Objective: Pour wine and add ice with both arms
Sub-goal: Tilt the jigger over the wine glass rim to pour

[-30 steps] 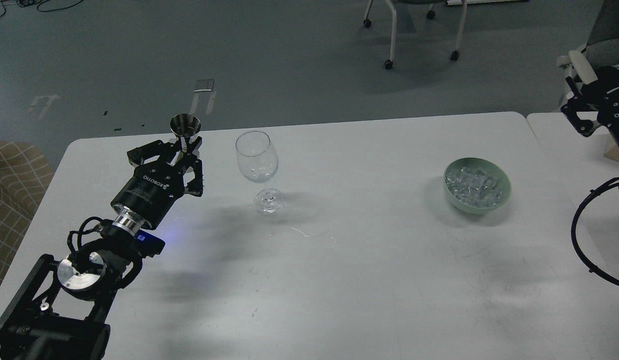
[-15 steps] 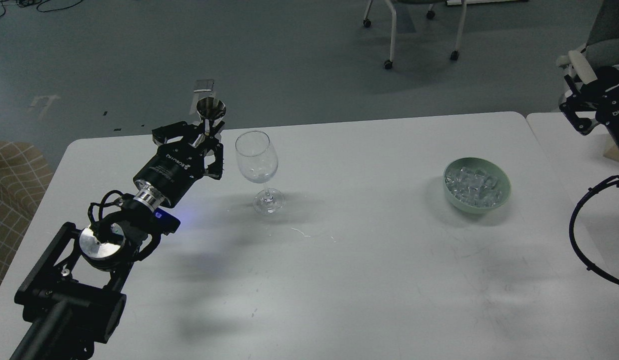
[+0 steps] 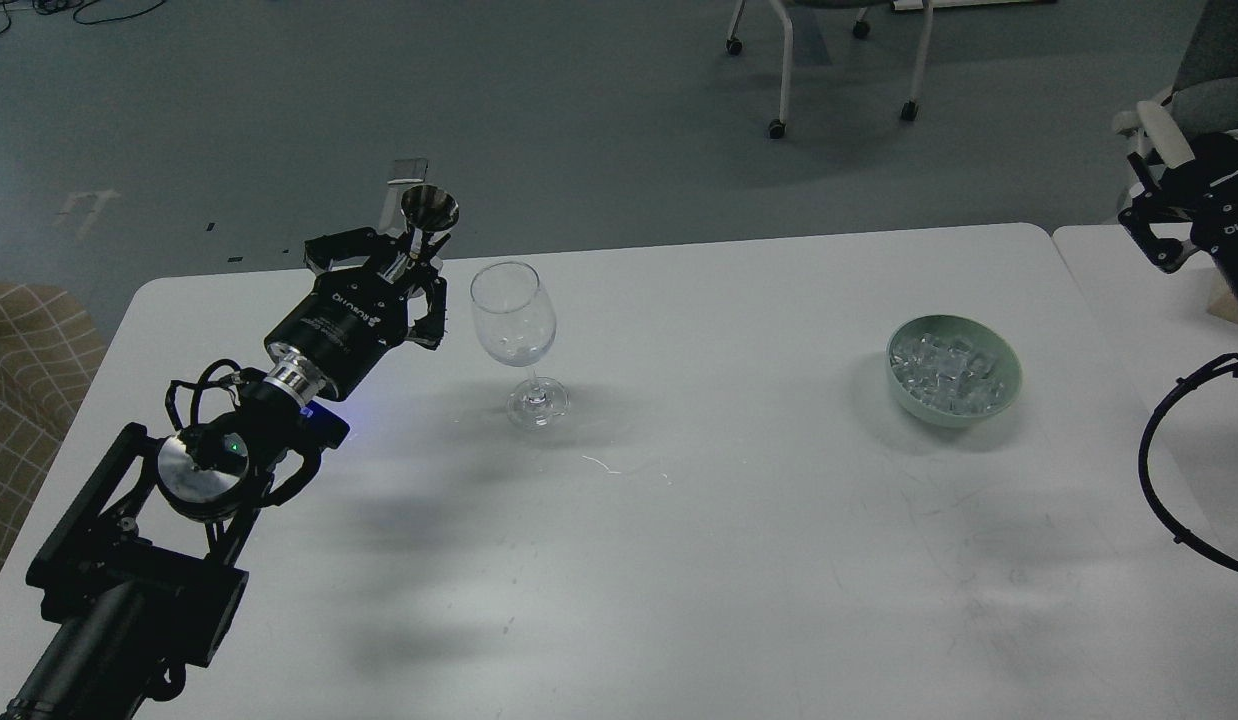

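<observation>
My left gripper (image 3: 411, 258) is shut on the waist of a steel hourglass-shaped jigger (image 3: 429, 207). It holds the jigger upright above the table's far edge, just left of the rim of a clear stemmed glass (image 3: 513, 315). No stream of wine shows. The ice (image 3: 947, 373) is a heap of clear cubes in a pale green bowl (image 3: 1011, 388) at the right. My right gripper (image 3: 1151, 228) is at the far right edge, well away from the bowl; its fingers are dark and its body is cut off by the frame.
The white table (image 3: 679, 520) ends at a rounded far edge. A second table (image 3: 1109, 290) adjoins on the right. A black cable (image 3: 1169, 480) loops at the right edge. Chair legs (image 3: 779, 100) stand on the floor beyond.
My left gripper has carried the jigger up and to the right, from well left of the glass to close beside its rim. The right arm has barely shifted.
</observation>
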`<action>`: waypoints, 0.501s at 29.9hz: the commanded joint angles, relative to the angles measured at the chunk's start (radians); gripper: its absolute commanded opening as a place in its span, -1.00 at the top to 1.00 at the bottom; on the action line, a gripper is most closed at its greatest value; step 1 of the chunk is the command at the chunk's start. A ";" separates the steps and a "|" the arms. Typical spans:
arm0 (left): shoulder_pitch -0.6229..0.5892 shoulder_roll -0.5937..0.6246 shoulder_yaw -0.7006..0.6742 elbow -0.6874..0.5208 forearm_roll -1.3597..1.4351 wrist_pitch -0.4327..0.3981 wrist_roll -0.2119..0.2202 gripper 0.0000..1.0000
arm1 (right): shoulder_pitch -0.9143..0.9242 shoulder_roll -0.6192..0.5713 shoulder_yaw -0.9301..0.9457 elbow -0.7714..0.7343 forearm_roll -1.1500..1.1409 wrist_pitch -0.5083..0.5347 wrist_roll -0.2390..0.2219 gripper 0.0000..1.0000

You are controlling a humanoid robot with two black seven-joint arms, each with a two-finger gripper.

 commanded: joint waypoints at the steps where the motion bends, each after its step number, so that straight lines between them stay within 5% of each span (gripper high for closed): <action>1: -0.017 0.001 0.002 0.000 0.000 0.006 0.002 1.00 | -0.002 0.000 0.000 0.000 0.000 0.000 0.000 -1.00; 15: -0.046 0.007 0.077 0.003 0.095 -0.010 -0.005 1.00 | 0.000 0.002 0.000 -0.003 0.000 0.000 0.000 -1.00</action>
